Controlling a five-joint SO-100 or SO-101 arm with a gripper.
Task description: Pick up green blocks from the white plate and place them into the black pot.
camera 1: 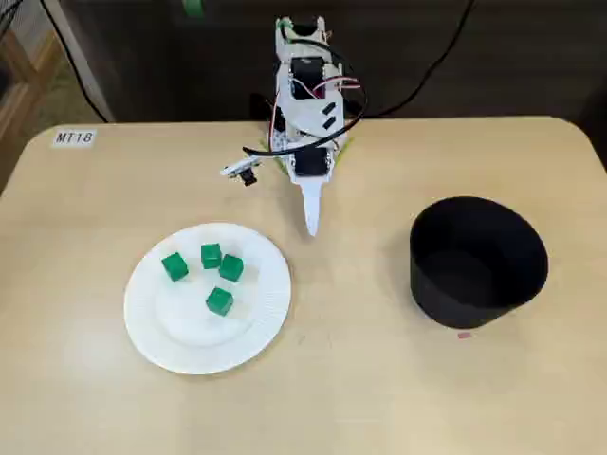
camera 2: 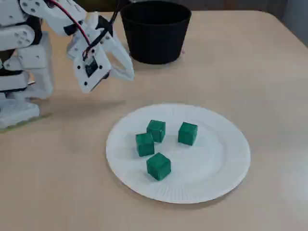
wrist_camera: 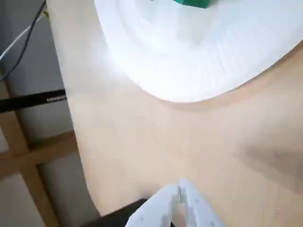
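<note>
Green blocks (camera 1: 219,300), four of them, lie on the plate (camera 1: 152,322), well clear of the pincer (camera 1: 311,227). Its fingers are pressed together over the table (camera 1: 370,379). In a fixed view the plate lies lower left of its tip and the pot (camera 1: 465,296) lower right.

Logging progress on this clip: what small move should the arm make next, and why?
Probably swing toward the white plate and open the jaws over a green block: all four blocks lie on the plate, the black pot shows none inside, and the jaws are shut, hanging beside the plate.
</note>
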